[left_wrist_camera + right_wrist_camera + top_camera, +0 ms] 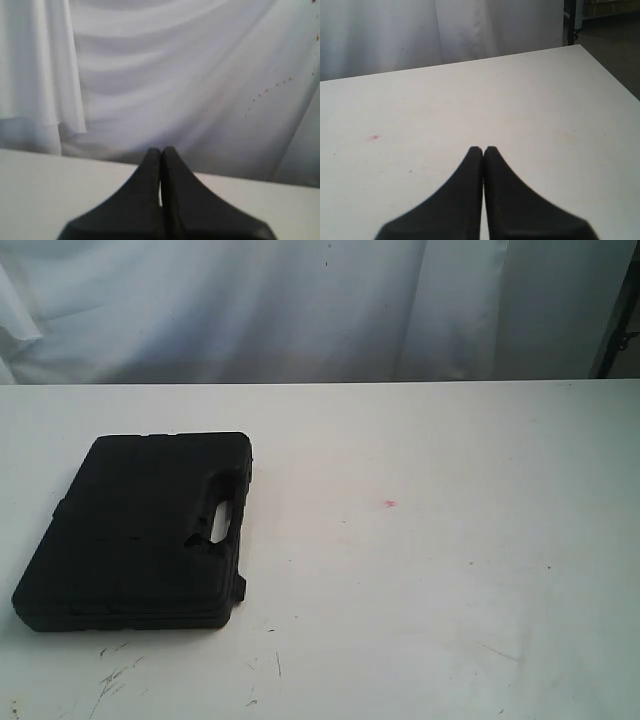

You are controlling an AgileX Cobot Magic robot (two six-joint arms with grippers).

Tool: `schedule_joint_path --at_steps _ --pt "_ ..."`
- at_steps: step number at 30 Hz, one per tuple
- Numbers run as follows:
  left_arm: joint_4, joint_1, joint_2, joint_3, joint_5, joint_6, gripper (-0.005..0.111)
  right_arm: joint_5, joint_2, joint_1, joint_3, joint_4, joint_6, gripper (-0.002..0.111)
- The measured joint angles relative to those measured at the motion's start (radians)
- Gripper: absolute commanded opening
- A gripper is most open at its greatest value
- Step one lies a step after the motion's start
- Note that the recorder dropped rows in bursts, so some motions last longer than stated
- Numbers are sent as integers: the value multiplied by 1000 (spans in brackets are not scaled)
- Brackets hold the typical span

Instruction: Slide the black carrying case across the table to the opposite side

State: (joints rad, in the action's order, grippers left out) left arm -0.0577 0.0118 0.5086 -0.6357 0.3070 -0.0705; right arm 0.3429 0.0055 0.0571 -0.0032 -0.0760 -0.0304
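Left gripper point(161, 152) and right gripper point(483, 150) had jaws together; the black carrying case point(135, 530) by the left edge wanted a low, square push

A white fabric curtain point(300, 310) hangs in soft folds behind the whole far edge of the tabletop point(450, 590). The left wrist view shows a line of small reddish dots point(270, 90) on it. Beyond the far right corner stands a dark metal frame point(625, 315), on a dark floor point(615, 55).
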Motion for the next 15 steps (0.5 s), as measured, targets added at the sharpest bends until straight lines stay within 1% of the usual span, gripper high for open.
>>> schedule_joint_path --at_steps 4,7,12,15 --pt "-7 0 159 -125 173 0 0 0 0 0 0 0 0 0" --pt "-20 0 266 -181 288 2 0 0 0 0 0 0 0 0" --pt "-33 0 425 -192 363 2 0 0 0 0 0 0 0 0" --pt "-40 0 496 -192 356 2 0 0 0 0 0 0 0 0"
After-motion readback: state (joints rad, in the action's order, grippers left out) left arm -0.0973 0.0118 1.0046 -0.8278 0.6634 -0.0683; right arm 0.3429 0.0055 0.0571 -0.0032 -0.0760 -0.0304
